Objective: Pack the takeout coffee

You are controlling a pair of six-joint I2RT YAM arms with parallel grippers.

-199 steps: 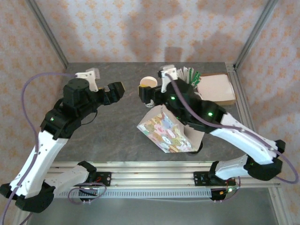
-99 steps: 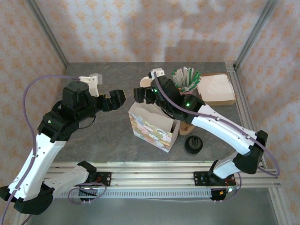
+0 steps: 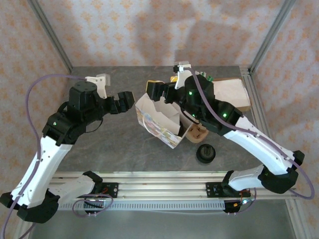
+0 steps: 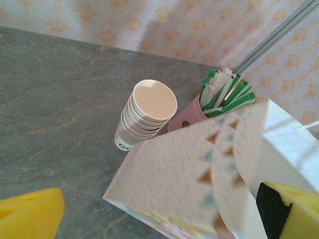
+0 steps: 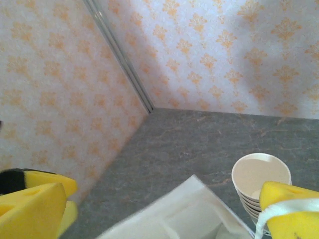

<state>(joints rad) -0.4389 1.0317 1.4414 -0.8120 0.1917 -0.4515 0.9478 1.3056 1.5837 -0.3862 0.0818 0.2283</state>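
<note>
Two robot arms meet over a patterned paper bag (image 3: 160, 123) at the middle of the grey table (image 3: 107, 144); the bag's mouth is open and it appears to lean left. The left gripper (image 3: 128, 101), jaws spread wide, hangs just beside the bag's left edge, with the bag's side wall just beyond its pads. The right gripper (image 3: 155, 92), also spread wide, sits at the bag's far rim, and the bag's white handle (image 5: 288, 207) lies across one yellow pad. A stack of lidless cups (image 4: 147, 112) and a pink holder of green-and-white sticks (image 4: 222, 92) stand just beyond the bag. A stack of black lids (image 3: 206, 153) lies near right, a cardboard tray (image 3: 232, 97) far right. Where the takeout coffee stands cannot be told
</note>
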